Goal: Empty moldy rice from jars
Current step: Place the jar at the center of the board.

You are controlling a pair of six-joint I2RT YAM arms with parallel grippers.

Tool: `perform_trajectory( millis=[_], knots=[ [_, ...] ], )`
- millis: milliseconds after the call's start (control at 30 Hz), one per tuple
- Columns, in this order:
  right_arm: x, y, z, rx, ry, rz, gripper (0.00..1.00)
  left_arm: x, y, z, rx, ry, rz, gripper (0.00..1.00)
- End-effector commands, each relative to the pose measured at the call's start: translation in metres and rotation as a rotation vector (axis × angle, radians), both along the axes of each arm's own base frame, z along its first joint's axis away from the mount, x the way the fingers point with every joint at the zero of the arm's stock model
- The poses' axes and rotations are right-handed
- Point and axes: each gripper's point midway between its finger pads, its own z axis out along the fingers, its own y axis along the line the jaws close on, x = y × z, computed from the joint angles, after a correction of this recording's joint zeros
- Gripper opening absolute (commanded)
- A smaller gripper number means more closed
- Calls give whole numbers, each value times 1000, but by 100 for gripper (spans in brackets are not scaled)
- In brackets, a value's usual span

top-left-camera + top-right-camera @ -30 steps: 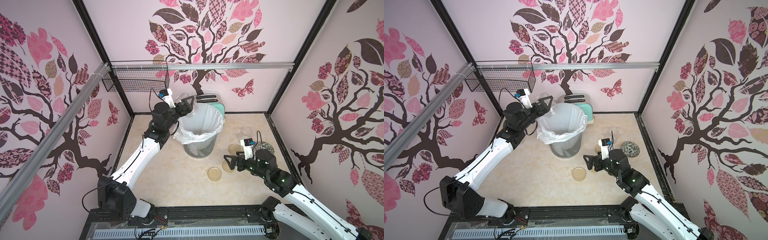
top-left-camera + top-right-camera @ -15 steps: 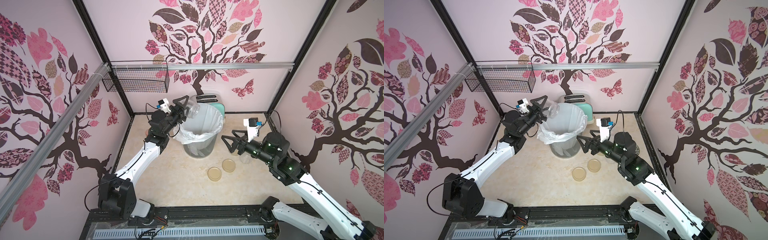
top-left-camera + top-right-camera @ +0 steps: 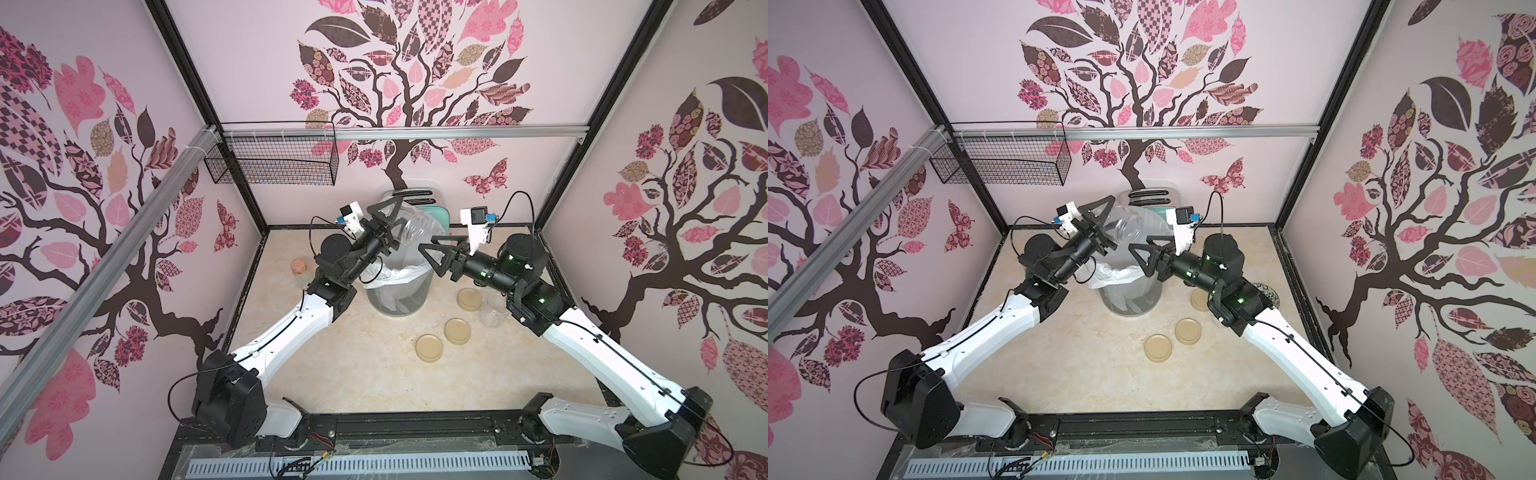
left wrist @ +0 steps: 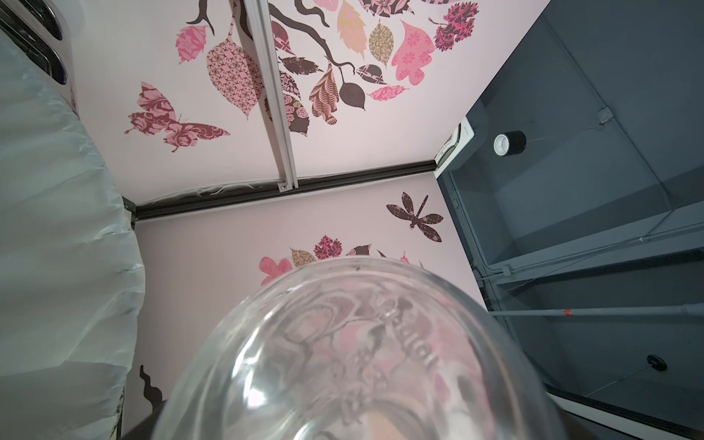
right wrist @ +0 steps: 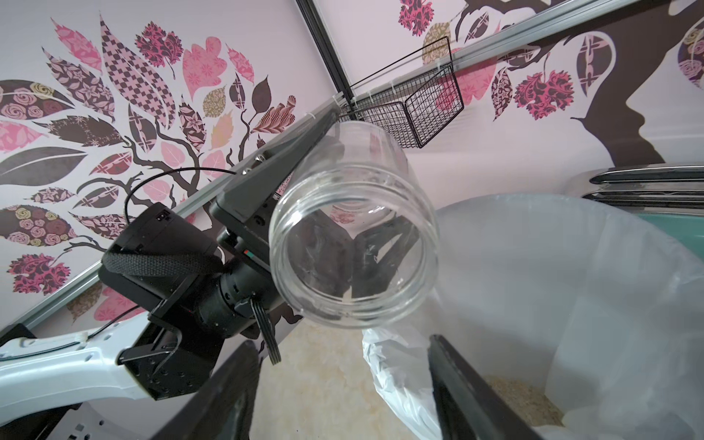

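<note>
Glass jar (image 5: 354, 228) pinched in left fingers (image 5: 282, 160); right fingers (image 5: 457, 392) spread; rice (image 5: 522, 400) shows only from right wrist.

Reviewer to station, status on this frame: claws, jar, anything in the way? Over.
Left claw shut on jar, looks empty, tipped above bin. Right claw open, empty, facing jar mouth. Rice in bin. Nothing but the jar between them.

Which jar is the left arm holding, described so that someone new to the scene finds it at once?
Start at the white-lined bin in the middle of the table. Just above its rim, the left gripper clamps a clear glass jar, tipped on its side. Unlike the jar standing upright on the table beside the right arm, it is lifted and tilted.
</note>
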Motion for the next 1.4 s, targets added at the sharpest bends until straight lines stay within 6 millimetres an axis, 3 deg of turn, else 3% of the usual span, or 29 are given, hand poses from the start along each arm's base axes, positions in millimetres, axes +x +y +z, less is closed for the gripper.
perform_trajectory(
  millis=[0,300,600,1200,1367],
  knots=[
    [-8,3,37,60,-83,28,71,-7,-2,25,-60,-86,5,71],
    [-4,8,40,95,-76,24,65,-8,-9,24,-59,-93,-2,71],
    [4,13,33,110,-47,17,53,-15,-18,25,-76,-116,10,71],
    [17,15,27,142,-33,-28,16,-27,-30,26,-73,-144,45,73],
    [18,13,24,144,-30,-41,0,-28,-31,24,-69,-133,43,83]
  ],
)
